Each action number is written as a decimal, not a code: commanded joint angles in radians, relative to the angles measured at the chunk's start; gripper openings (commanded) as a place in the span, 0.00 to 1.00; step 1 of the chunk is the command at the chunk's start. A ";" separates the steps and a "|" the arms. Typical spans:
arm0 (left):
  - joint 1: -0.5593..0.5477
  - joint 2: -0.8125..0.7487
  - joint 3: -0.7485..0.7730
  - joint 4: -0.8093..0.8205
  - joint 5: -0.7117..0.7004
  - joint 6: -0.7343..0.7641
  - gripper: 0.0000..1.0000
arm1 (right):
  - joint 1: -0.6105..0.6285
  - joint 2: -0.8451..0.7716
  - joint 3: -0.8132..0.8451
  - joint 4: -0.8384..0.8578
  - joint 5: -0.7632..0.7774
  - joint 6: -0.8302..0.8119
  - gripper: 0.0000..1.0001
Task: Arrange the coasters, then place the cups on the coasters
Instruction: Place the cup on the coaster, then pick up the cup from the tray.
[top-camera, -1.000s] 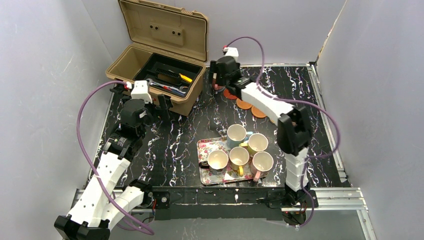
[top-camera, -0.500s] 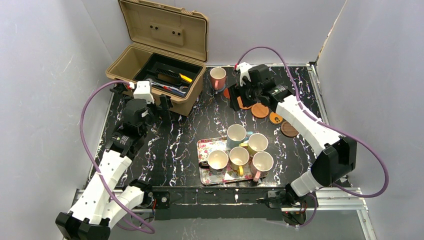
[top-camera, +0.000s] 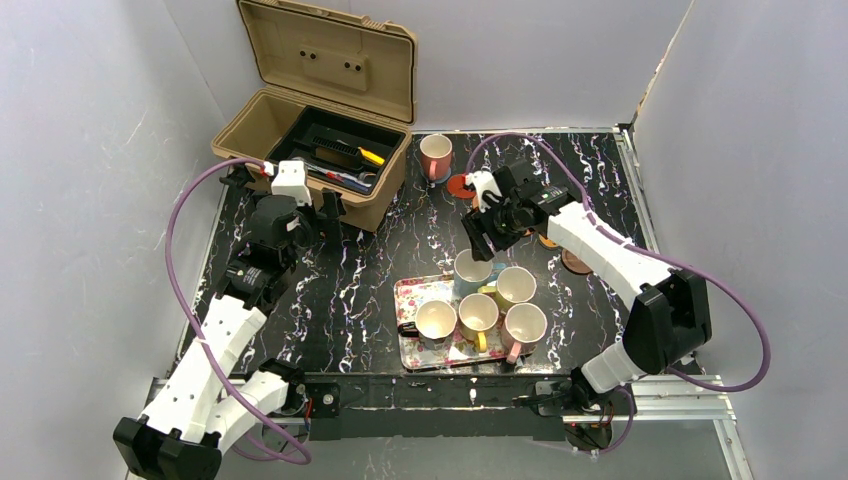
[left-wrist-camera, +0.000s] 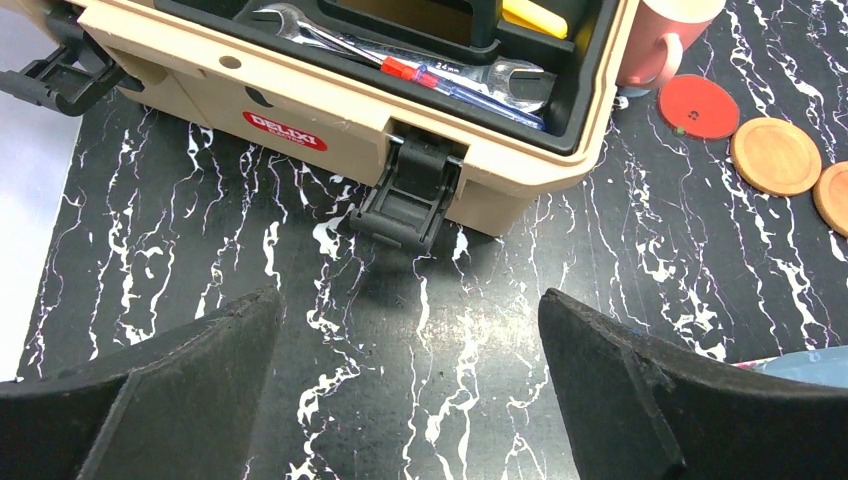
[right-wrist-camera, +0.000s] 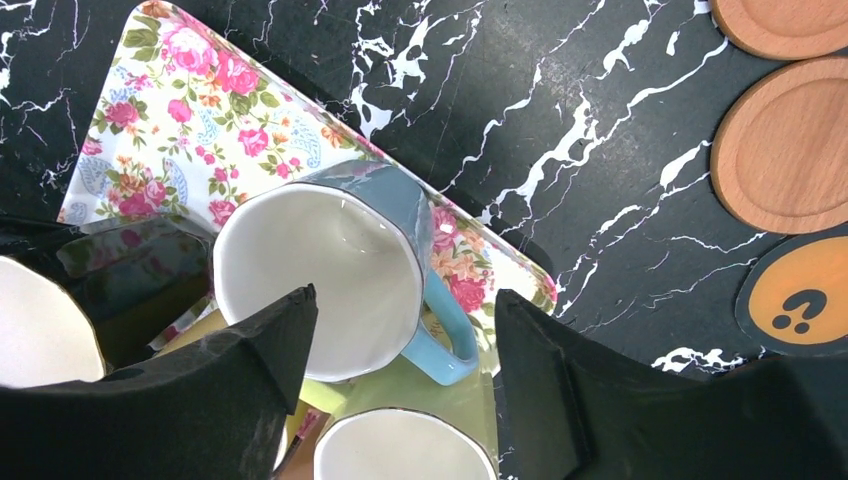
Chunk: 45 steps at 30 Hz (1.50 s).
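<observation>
A pink cup (top-camera: 435, 155) stands at the far side beside a red coaster (top-camera: 460, 186). Whether a disc lies under it I cannot tell. My right gripper (top-camera: 482, 232) hangs open over the floral tray (top-camera: 413, 293), with its fingers either side of the blue cup's handle (right-wrist-camera: 445, 330) and not touching it. Several cups fill the tray, among them the blue cup (top-camera: 472, 268) and a yellow one (top-camera: 478, 313). Orange coasters (right-wrist-camera: 785, 150) and a yellow-orange one (right-wrist-camera: 800, 300) lie right of the tray, with a dark brown coaster (top-camera: 574, 262) farther right. My left gripper (left-wrist-camera: 410, 310) is open and empty.
An open tan toolbox (top-camera: 310, 140) holding wrenches sits at the far left, its latch (left-wrist-camera: 410, 195) just ahead of my left fingers. Grey walls enclose the table on three sides. Purple cables loop off both arms.
My right arm has left the pink cup standing at the far side and swung back toward the tray, over the blue cup. Its jaws have narrowed a little. The left arm is still.
</observation>
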 joint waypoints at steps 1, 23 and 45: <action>0.004 -0.011 -0.007 0.007 -0.014 0.011 0.98 | 0.010 0.016 0.028 -0.002 0.000 -0.030 0.71; 0.003 0.013 -0.013 0.010 -0.025 0.021 0.98 | 0.121 0.155 0.125 -0.042 0.163 -0.030 0.15; 0.002 0.003 -0.014 0.007 -0.015 0.011 0.98 | 0.120 -0.028 0.116 0.138 0.493 0.240 0.01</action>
